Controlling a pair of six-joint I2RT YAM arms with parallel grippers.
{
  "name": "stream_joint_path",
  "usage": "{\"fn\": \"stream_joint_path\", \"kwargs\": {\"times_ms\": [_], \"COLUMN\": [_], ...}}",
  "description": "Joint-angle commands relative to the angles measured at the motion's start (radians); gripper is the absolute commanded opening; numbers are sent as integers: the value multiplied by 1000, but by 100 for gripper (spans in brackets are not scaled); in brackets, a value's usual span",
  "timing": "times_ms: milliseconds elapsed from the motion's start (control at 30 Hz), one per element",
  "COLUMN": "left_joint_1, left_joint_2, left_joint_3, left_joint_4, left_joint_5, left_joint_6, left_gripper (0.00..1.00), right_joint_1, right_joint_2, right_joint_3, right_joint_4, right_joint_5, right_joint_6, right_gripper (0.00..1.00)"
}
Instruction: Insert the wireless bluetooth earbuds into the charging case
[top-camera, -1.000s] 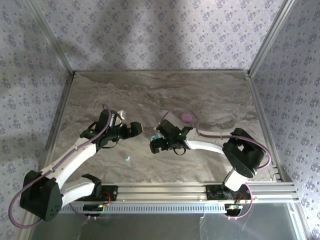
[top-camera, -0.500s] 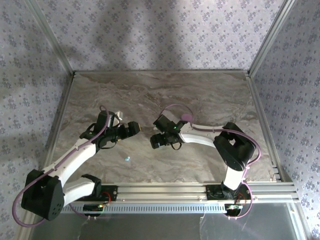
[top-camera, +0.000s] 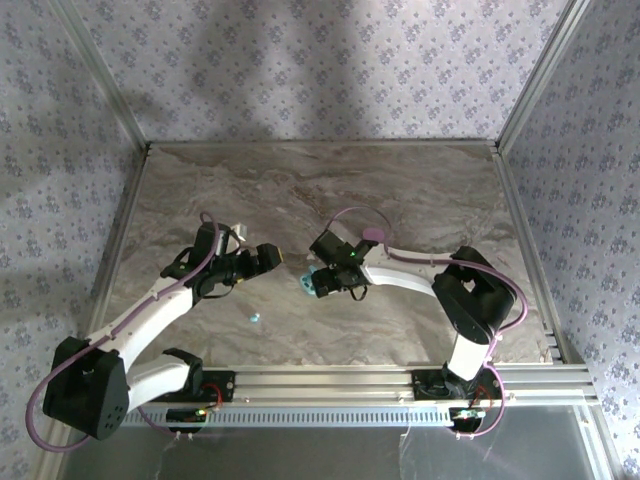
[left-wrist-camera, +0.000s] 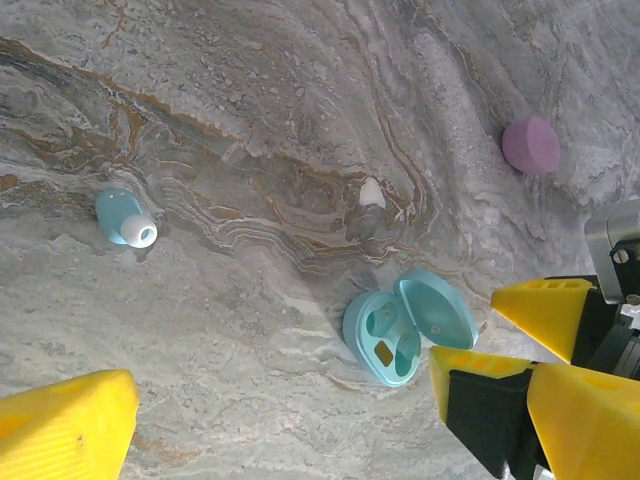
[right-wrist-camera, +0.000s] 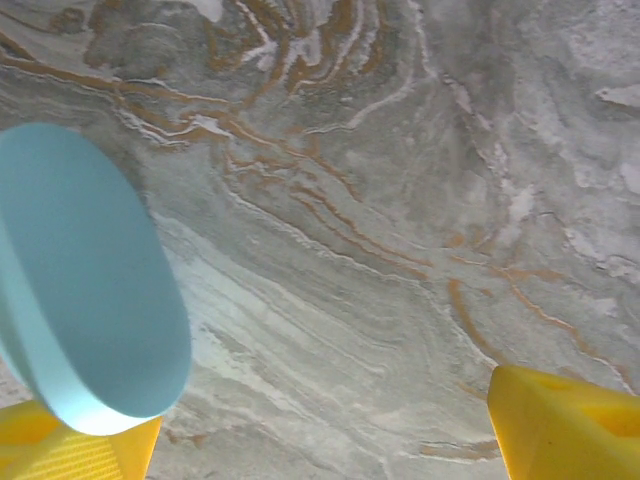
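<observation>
A light blue earbud (left-wrist-camera: 125, 217) lies loose on the marble table (top-camera: 420, 180). It sits well apart from both grippers, on the near side of the left gripper (top-camera: 270, 257), toward the arm bases. In the left wrist view, the light blue earbud (left-wrist-camera: 371, 192) lies to the left of the open blue charging case (left-wrist-camera: 408, 325). The case's lid is hinged back and its two wells face up.

The right gripper (top-camera: 315, 285) is right at this case, with its yellow fingers (right-wrist-camera: 560, 420) spread wide. In the right wrist view, the lid stands close by one finger, with bare table up to the other. Whether the finger touches the lid cannot be told.

The left gripper is also spread wide, holds nothing, and sits near the case on its other side. A closed pink case (left-wrist-camera: 530, 144) rests farther off, beyond the right gripper.
</observation>
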Motion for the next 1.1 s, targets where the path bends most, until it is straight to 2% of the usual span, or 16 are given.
{"fn": "stream_joint_path", "kwargs": {"times_ms": [0,733,1067], "left_joint_1": [9,12,12], "left_joint_2": [-10,-34,-119], "left_joint_3": [-14,-29,-35], "left_joint_4": [24,2,-140], "left_joint_5": [13,3,27], "left_joint_6": [-6,-8,-13], "left_gripper": [100,100,100], "right_joint_1": [-14,-56,-40], "right_joint_2": [-26,0,-161], "right_joint_3": [22,96,18], "right_joint_4": [-53,-83,-31], "right_joint_5": [44,45,-43], "right_joint_6": [-18,-55,-40], "right_gripper": [86,86,87]}}
